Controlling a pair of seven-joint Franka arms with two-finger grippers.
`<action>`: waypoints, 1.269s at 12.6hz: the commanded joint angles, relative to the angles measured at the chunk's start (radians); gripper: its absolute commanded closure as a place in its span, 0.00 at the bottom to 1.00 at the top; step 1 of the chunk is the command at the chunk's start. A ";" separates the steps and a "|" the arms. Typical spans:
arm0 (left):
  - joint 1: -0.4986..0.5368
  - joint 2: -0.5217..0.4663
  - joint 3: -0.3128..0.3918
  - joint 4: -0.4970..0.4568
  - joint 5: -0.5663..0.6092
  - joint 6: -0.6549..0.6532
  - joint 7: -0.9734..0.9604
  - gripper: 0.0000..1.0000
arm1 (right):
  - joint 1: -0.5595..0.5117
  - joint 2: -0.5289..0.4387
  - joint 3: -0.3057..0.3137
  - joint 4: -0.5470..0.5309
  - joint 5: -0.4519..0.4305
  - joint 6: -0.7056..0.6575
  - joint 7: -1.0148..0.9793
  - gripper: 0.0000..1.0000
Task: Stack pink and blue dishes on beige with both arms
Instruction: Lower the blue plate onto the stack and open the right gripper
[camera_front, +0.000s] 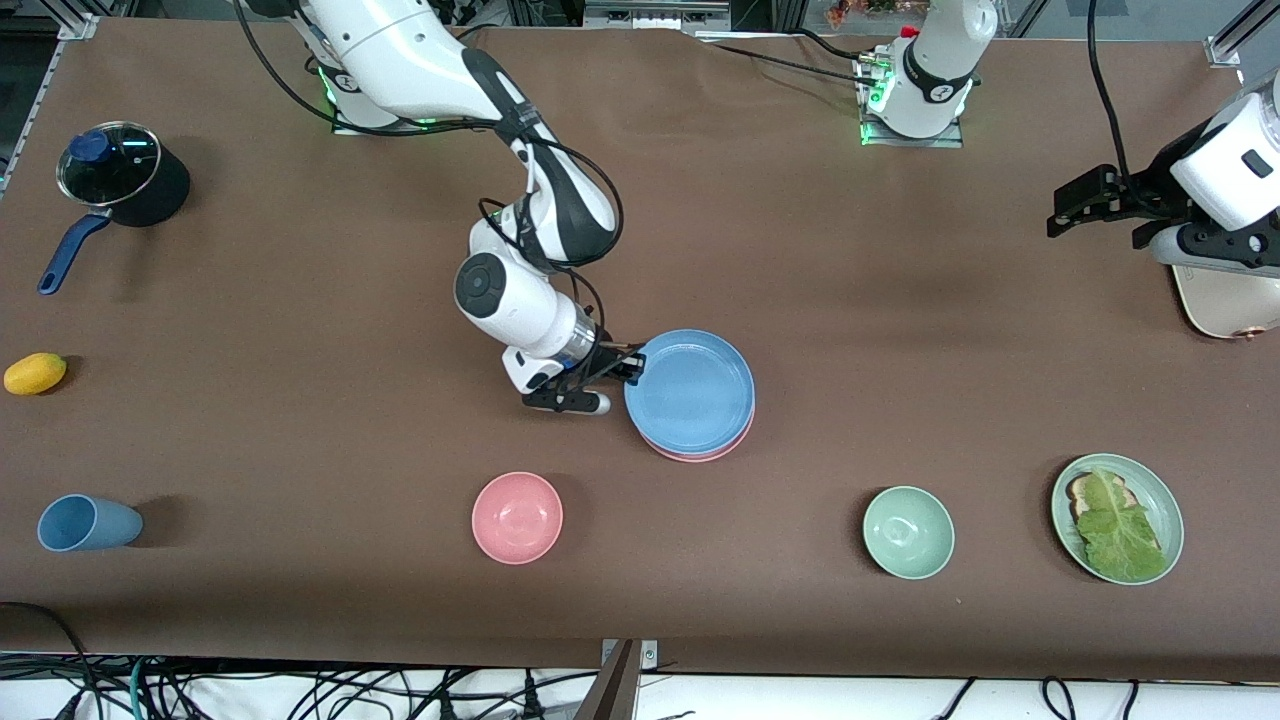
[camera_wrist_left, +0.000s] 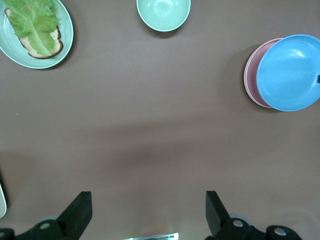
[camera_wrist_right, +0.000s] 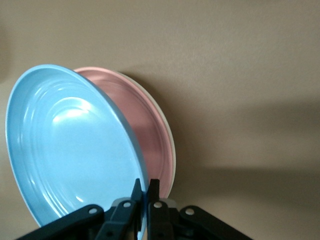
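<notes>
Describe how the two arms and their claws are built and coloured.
Both arms are glossy white jointed tubes with grey-black joint caps and looping black cables. Their bases glow green. The right claw and the left claw are small, black and two-fingered.

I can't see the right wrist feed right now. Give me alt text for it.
The right gripper is shut on the rim of the blue plate, holding it tilted over the pink plate. A thin edge of the beige plate shows under the pink one, all on the brown table.

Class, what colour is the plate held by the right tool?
Light blue plate, clearest in the right wrist view.
</notes>
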 joint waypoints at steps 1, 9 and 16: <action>-0.003 -0.020 -0.011 0.006 0.021 -0.003 0.009 0.00 | 0.021 0.035 -0.009 0.039 0.020 0.015 0.007 1.00; 0.000 -0.074 -0.030 0.012 0.027 -0.003 0.007 0.00 | 0.019 0.050 -0.011 0.039 0.011 0.019 -0.011 0.86; 0.004 -0.068 -0.029 0.001 0.018 -0.003 -0.108 0.00 | 0.021 -0.057 -0.080 0.036 -0.101 -0.122 -0.007 0.00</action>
